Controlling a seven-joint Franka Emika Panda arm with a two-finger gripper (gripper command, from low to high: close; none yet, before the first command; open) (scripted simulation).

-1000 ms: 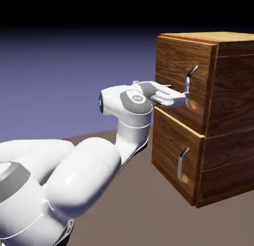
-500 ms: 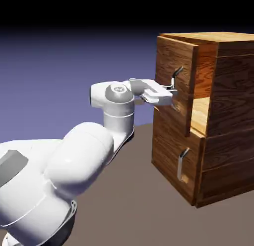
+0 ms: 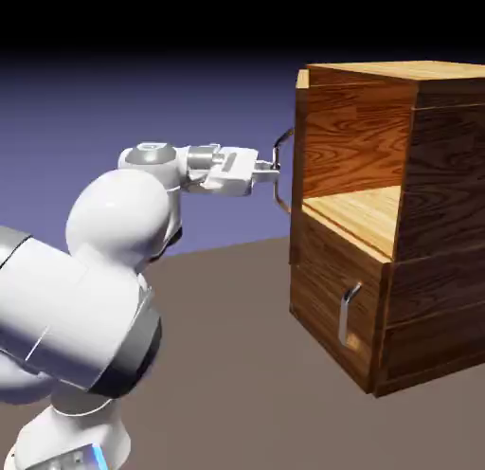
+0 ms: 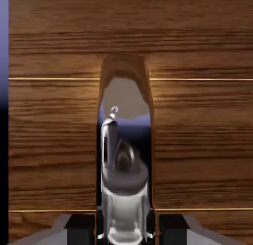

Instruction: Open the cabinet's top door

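Observation:
The reddish-brown wood cabinet (image 3: 440, 222) stands at the exterior view's right. Its top door (image 3: 298, 117) is swung wide and shows nearly edge-on, so the upper compartment (image 3: 365, 207) lies bare. My gripper (image 3: 272, 175) reaches in from the left, level, and is shut on the door's silver bar handle (image 3: 282, 171). In the hand view the door's wood grain (image 4: 197, 130) fills the picture. The silver handle (image 4: 117, 165) rises from between my fingertips (image 4: 79, 223), in front of the panel; the gripper (image 4: 123, 226) is clamped on its middle.
The shorter lower panel (image 3: 322, 288) is closed, with its small metal handle (image 3: 349, 315) untouched. The arm's large white body (image 3: 85, 298) fills the exterior view's lower left. Brown tabletop (image 3: 246, 383) lies between the arm and the cabinet.
The gripper closed on the handle and pulled back to the left. The top door swung from closed to wide open, uncovering the upper compartment.

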